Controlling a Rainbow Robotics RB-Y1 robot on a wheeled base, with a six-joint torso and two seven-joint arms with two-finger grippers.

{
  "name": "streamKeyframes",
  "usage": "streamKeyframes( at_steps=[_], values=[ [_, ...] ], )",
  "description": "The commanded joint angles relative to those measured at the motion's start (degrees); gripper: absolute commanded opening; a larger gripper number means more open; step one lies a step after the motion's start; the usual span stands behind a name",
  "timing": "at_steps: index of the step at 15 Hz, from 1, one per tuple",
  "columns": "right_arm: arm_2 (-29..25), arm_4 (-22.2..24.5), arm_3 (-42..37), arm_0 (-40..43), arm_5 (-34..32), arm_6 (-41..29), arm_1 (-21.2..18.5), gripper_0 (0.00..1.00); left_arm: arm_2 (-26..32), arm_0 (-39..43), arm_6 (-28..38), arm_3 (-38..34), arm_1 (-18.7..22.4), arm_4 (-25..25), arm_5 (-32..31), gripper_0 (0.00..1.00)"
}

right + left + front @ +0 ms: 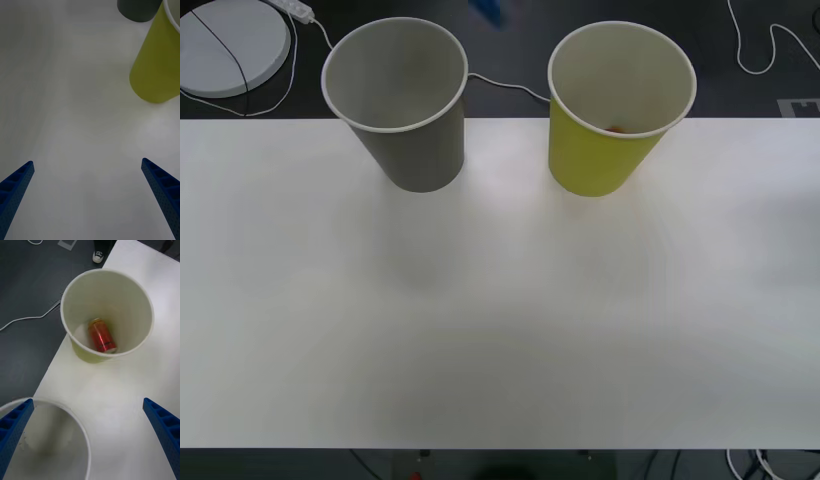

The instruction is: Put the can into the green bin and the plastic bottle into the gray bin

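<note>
Both jaws spread; red can [101, 339] lies inside green bin [82, 352].

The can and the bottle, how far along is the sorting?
Done: the can lies on its side inside the green bin. In hand: nothing; the left pincer is open above the gray bin and the right pincer is open over the table. Left: nothing; the bottle is in the gray bin.
</note>
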Motion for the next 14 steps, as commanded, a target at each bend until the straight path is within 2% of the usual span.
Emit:
streamKeyframes(
  at_steps=[1, 3, 5, 7, 10, 14],
  values=[
    [0.00, 0.00, 0.00, 0.00, 0.00, 0.00, 0.00, 1.00, 0.36, 6.96, 0.19, -13.06, 8.73, 2.96, 0.35, 1.00],
    [0.00, 0.00, 0.00, 0.00, 0.00, 0.00, 0.00, 1.00, 0.72, 8.63, -0.51, -16.31, 13.56, 7.36, 0.26, 1.00],
    [0.00, 0.00, 0.00, 0.00, 0.00, 0.00, 0.00, 1.00, 1.77, 11.79, -5.43, -19.48, 19.54, 13.51, -0.44, 1.00],
    [0.00, 0.00, 0.00, 0.00, 0.00, 0.00, 0.00, 1.00, 6.43, 17.50, -10.70, -22.20, 23.49, 19.13, -0.70, 1.00],
    [0.00, 0.00, 0.00, 0.00, 0.00, 0.00, 0.00, 1.00, 15.92, 29.37, -18.26, -26.68, 25.52, 23.79, -0.70, 1.00],
    [0.00, 0.00, 0.00, 0.00, 0.00, 0.00, 0.00, 1.00, 29.90, 47.47, -28.63, -34.77, 26.13, 25.02, -0.70, 1.00]
  ],
)
